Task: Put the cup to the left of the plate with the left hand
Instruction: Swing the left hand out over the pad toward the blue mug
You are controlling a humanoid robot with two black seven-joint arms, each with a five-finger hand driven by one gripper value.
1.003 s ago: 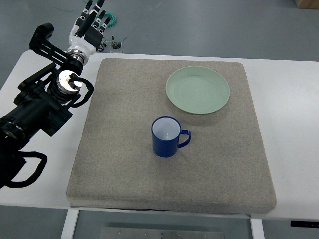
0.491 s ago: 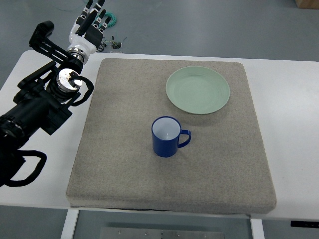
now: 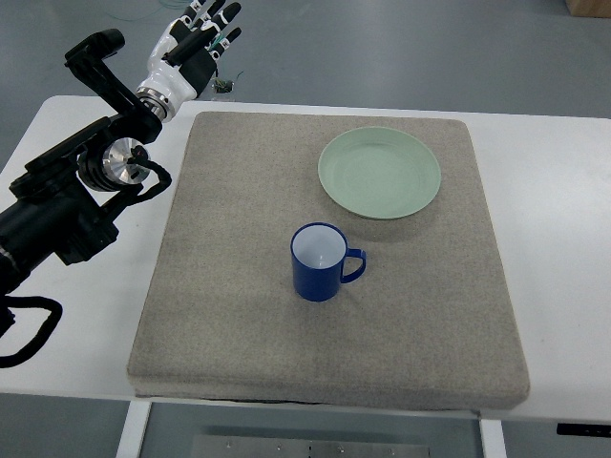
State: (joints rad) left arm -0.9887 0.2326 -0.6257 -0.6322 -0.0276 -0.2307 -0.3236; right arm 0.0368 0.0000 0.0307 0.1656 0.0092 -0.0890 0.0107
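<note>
The left hand [image 3: 196, 43] hangs beyond the far left corner of the grey mat [image 3: 239, 334], off the table [image 3: 554, 239], well apart from everything on it. Its fingers look loosely extended and hold nothing, though at this distance the exact pose is hard to confirm. Judged from this, the reach for the cup has only just begun. The right arm does not show.

The cup [image 3: 319, 261] stands upright near the middle of the mat, in front of the plate [image 3: 379, 173] and slightly to its left, clear of its rim. It is 1 dark blue mug with a pale inside, apparently empty, handle pointing right. That handle faces away from the approaching arm, so a grasp around the body seems the likelier option. The mat left of the plate is free to receive it.
</note>
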